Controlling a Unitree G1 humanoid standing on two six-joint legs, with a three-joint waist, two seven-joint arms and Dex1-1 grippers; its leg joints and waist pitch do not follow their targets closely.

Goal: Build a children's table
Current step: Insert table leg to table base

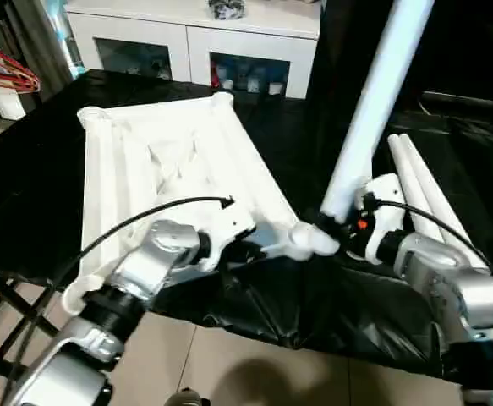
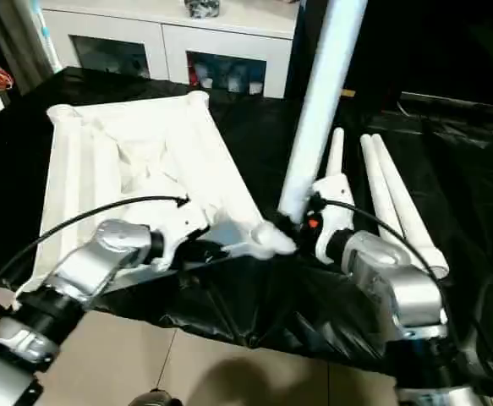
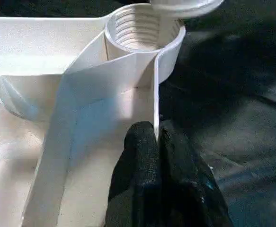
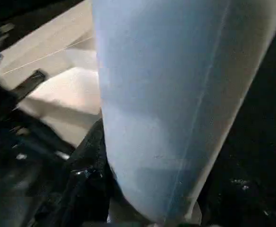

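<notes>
The children's table top (image 1: 170,161) lies upside down on a black-covered table, ribs up. My left gripper (image 3: 156,131) is shut on the thin rim wall (image 3: 155,80) beside the near right corner socket (image 3: 142,28), whose thread shows inside. My right gripper (image 1: 343,222) is shut on a long white leg (image 1: 373,110) and holds it nearly upright, leaning slightly away. The leg's lower end hovers just over that socket. The leg (image 4: 175,104) looms close in the right wrist view. Three more legs (image 2: 398,203) lie side by side to the right.
A white glass-doored cabinet (image 1: 195,42) stands behind the table. Red hangers (image 1: 5,72) hang at the far left. The black sheet (image 1: 314,296) droops over the table's near edge, with tiled floor below.
</notes>
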